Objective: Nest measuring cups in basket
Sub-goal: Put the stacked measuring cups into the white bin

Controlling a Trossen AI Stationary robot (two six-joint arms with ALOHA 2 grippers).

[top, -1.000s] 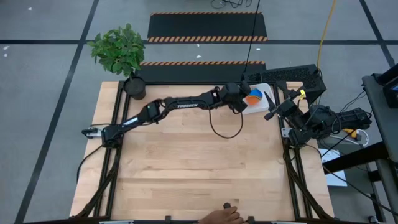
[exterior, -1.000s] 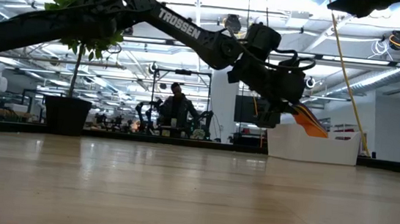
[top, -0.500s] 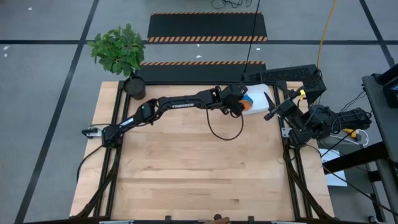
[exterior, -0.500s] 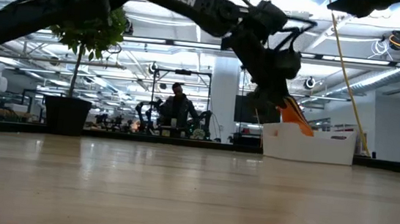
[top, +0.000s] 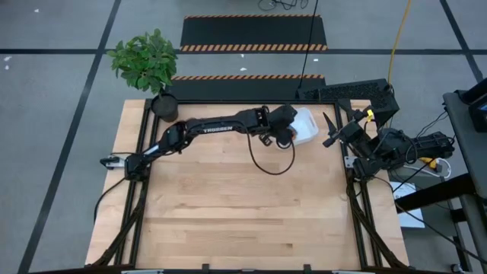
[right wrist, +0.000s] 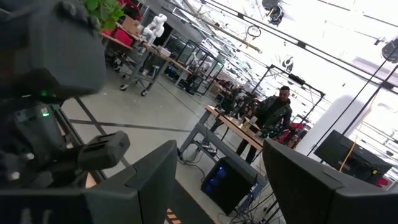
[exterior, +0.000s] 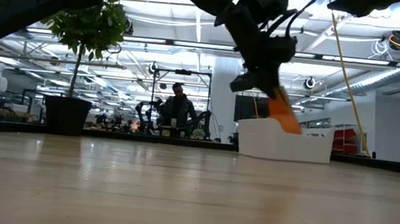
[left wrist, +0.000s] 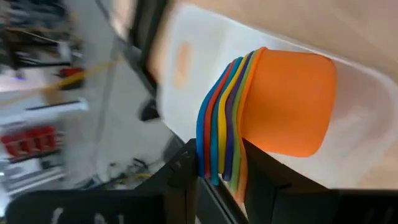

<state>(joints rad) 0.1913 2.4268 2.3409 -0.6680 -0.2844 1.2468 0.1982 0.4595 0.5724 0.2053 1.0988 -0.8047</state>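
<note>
Over the basket (top: 306, 126), far counter edge: left tool (left wrist: 217, 171) pinched on the nested measuring cups (left wrist: 273, 115) by their handles, orange outermost. Best lowered level, released only once seated inside. Right tool (top: 329, 131) parked beside, fingers apart, empty.

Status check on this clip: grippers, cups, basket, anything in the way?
Left gripper shut on nested measuring cups, over the basket. Right gripper open, parked at the table's right edge. Nothing in the way.
</note>
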